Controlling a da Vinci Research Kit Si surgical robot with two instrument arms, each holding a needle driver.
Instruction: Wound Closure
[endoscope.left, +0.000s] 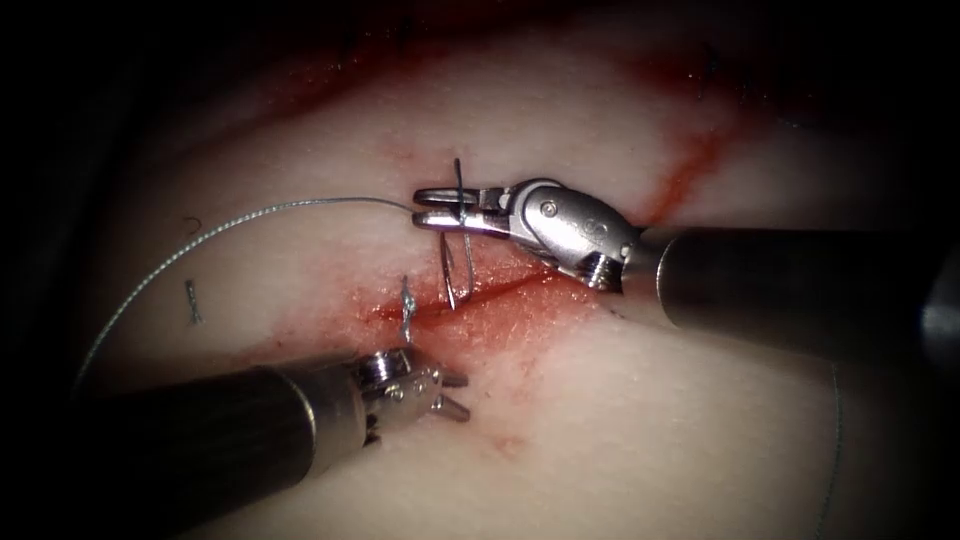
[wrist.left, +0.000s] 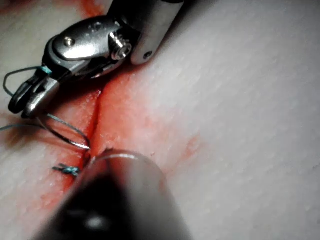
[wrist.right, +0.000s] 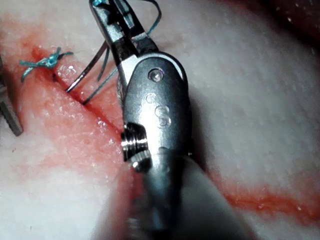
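Observation:
My right tool (endoscope.left: 420, 207) comes in from the right, its jaws shut on the curved needle (endoscope.left: 451, 270) about a third of the way from its tail end. The needle hangs down from the jaws, and its tip rests at the upper edge of the cut (endoscope.left: 500, 290); I cannot tell if it has entered the tissue. Thread (endoscope.left: 250, 215) runs left from the jaws in a long arc. A tied stitch (endoscope.left: 407, 305) sits on the cut's left end. My left tool (endoscope.left: 457, 394) is below the cut, jaws open and holding nothing. The needle (wrist.left: 62, 132) curves toward the cut below the right tool (wrist.left: 22, 102).
Red fluid (endoscope.left: 470, 330) stains the tissue around the cut, and a red streak (endoscope.left: 690, 170) runs up to the right. Two short cut ends of thread (endoscope.left: 192, 301) lie on the pale tissue at the left. More thread (endoscope.left: 835, 450) trails at the right edge.

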